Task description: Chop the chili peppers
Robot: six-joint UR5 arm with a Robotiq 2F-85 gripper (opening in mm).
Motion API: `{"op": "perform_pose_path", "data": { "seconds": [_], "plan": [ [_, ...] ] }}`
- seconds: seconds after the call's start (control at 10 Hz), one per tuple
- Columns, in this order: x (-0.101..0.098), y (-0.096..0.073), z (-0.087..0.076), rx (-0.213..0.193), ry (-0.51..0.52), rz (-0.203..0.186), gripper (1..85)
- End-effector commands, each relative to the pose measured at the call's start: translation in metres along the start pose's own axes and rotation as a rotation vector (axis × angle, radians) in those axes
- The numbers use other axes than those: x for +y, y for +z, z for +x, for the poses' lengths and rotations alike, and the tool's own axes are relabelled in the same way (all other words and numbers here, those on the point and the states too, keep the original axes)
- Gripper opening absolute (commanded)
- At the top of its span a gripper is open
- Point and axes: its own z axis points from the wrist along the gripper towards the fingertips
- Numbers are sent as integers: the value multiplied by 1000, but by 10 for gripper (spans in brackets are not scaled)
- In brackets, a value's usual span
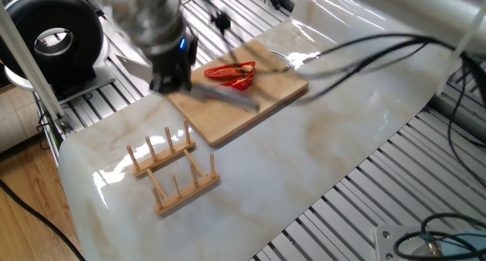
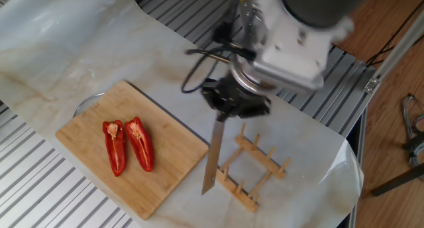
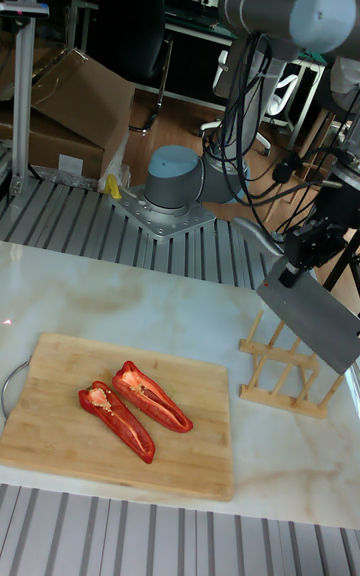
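Observation:
Two glossy red chili peppers halves (image 2: 114, 147) (image 3: 152, 396) lie cut side up, side by side, on a wooden cutting board (image 2: 165, 168), also seen as a red pair (image 1: 231, 73). My gripper (image 2: 222, 114) is shut on the blade of a knife (image 2: 212, 158), next to the handle; the blade hangs in the air between the board's right end and the wooden rack (image 2: 252, 171). In the tall fixed view the gripper (image 3: 295, 271) holds the broad blade (image 3: 310, 321) above the rack (image 3: 285, 366), to the right of the peppers. The gripper (image 1: 173, 80) is motion-blurred at the board's near end.
A black round appliance (image 1: 53, 37) stands off the table's left corner. Black cables (image 1: 357, 52) trail over the marble top. Slatted metal (image 1: 357, 208) borders the marble sheet. The robot base (image 3: 175, 186) sits behind the table, with a cardboard box (image 3: 70, 101) on the floor.

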Motion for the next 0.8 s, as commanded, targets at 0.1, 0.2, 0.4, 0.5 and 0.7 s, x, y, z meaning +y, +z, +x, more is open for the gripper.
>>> {"op": "perform_pose_path", "data": {
  "seconds": [0.1, 0.2, 0.4, 0.5, 0.7],
  "plan": [
    [-43, 3, 21, -11, -243, -16, 13],
    [-58, 5, 27, -1, -254, 0, 13],
    [-73, 18, 31, 5, -330, -52, 13],
    [-76, 29, 28, -5, -368, -70, 13],
    [-72, 53, 19, -54, -399, -111, 13]
  ]
}}
